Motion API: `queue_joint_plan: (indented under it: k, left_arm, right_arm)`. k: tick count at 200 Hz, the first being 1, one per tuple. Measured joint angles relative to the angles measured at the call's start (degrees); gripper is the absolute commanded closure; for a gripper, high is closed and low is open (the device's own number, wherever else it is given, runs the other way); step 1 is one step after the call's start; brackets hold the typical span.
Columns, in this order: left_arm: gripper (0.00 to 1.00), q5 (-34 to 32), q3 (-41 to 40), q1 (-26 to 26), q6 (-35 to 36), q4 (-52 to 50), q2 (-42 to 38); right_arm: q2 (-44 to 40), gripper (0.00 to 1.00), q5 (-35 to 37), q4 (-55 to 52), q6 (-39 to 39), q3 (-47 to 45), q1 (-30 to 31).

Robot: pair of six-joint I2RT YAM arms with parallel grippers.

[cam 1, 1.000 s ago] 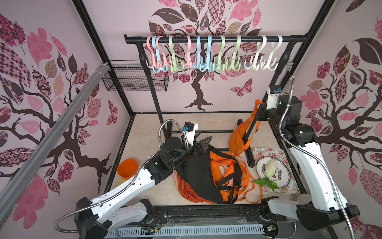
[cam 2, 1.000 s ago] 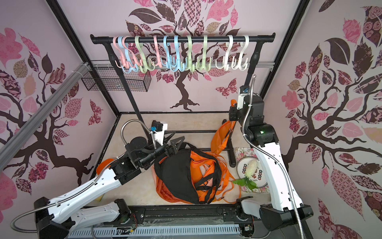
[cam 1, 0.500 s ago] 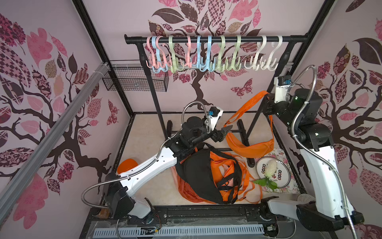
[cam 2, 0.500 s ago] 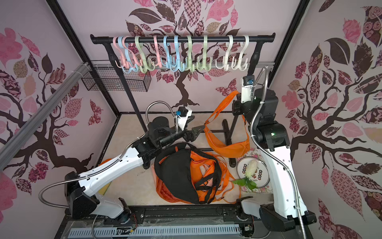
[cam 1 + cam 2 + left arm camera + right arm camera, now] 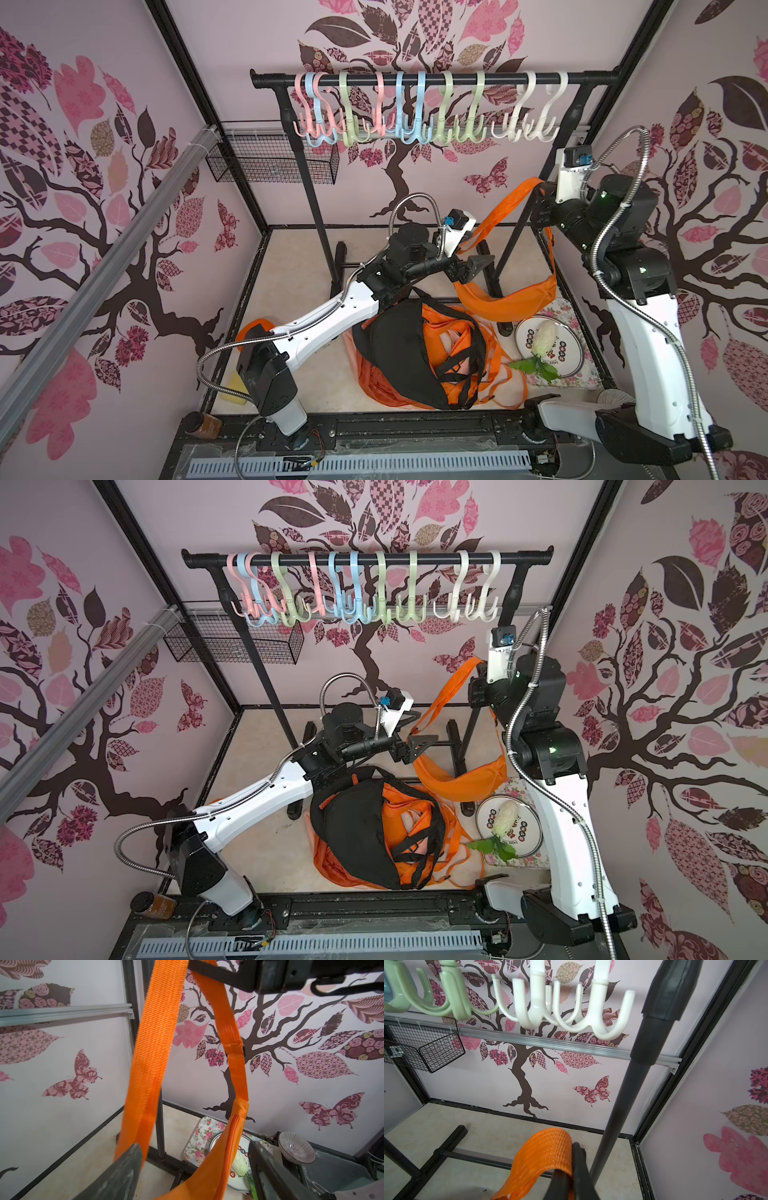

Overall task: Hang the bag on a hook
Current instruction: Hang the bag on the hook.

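The orange bag (image 5: pixel 511 301) (image 5: pixel 461 783) hangs in the air by its strap (image 5: pixel 503 208). My right gripper (image 5: pixel 538 195) (image 5: pixel 478 677) is shut on the top of the strap loop, below the white hooks (image 5: pixel 517 124) at the right end of the black rail (image 5: pixel 415 78). In the right wrist view the strap (image 5: pixel 546 1153) folds over the right gripper (image 5: pixel 571 1169), and the white hooks (image 5: pixel 600 1022) hang above it. My left gripper (image 5: pixel 473 266) (image 5: pixel 195 1167) stands open at the bag's left end, with the bag (image 5: pixel 207 1178) passing between its spread jaws.
A heap of black and orange bags (image 5: pixel 407 357) lies on the floor under the left arm. A plate with a cabbage (image 5: pixel 544 340) sits on a floral mat at the right. The rack's right post (image 5: pixel 519 224) stands beside the hanging bag. A wire basket (image 5: pixel 270 158) hangs at the back left.
The right arm has lifted the strap higher and the bag now hangs free. The left arm rose from the heap toward the hanging bag and its jaws spread wider.
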Motion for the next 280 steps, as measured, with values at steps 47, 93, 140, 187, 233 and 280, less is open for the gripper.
queue_joint_plan:
  k: [47, 93, 140, 187, 233, 280]
  left_arm:
    - [0.17, -5.14, 11.78, -0.52, 3.50, 0.79, 10.93]
    - [0.17, -13.90, 17.66, -0.42, 7.28, -0.13, 16.74]
    - [0.20, -15.85, 20.33, -0.20, 8.83, 0.07, 16.81]
    - [0.72, -15.65, 22.36, -0.17, 9.01, 0.00, 17.27]
    - [1.00, -15.61, 14.36, -0.04, 9.94, 3.13, 13.16]
    - [1.00, -14.67, 18.69, 0.07, 10.64, 0.28, 9.90]
  right_arm:
    - [-0.04, 1.00, -3.54, 0.48, 1.27, 0.00, 0.00]
    - [-0.20, 1.00, -5.33, 0.44, 1.62, 0.81, 0.00]
    - [-0.74, 1.00, -5.79, 0.42, 1.62, 0.85, 0.00]
    - [-1.73, 1.00, -0.90, 2.10, 1.62, 0.20, 0.00]
    - [0.04, 1.00, 3.56, 3.85, 2.62, 2.12, -2.80]
    - [3.45, 1.00, 0.72, 4.09, 5.51, 7.21, -6.05]
